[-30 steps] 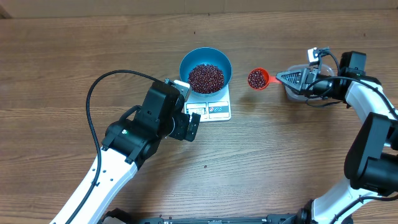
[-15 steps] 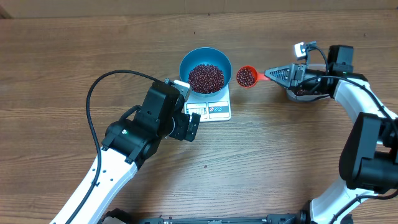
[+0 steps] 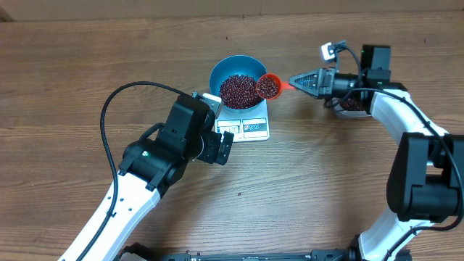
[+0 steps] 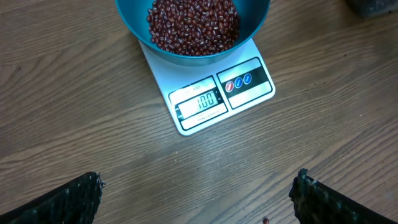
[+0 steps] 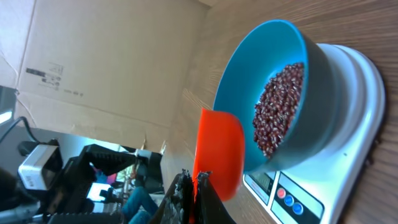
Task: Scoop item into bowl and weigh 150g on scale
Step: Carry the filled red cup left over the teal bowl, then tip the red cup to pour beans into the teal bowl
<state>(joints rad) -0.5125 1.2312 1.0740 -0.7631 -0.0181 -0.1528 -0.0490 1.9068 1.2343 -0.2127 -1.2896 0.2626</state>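
The blue bowl [image 3: 220, 72] stands on the white scale [image 3: 254, 128] and holds a heap of dark red-brown beans [image 3: 239, 90]. An orange-red scoop [image 3: 269, 86], loaded with beans, hangs at the bowl's right rim, and my right gripper [image 3: 294, 80] is shut on its handle. From the right wrist, the scoop's back [image 5: 217, 152] sits beside the bowl [image 5: 317, 106]. My left gripper [image 3: 225, 145] stands open over bare table just in front of the scale. In its view the fingers [image 4: 81, 196] are spread wide, and the scale [image 4: 205, 118] shows 100 below the bowl [image 4: 186, 59].
A tub [image 3: 353, 104] with dark contents sits mostly hidden under my right arm at the right. One stray bean [image 4: 265, 219] lies on the wood in front of the scale. A cardboard wall [image 5: 93, 56] stands behind the table.
My right gripper has carried the loaded scoop leftwards from over the table to the bowl's right rim. The left arm has not moved.
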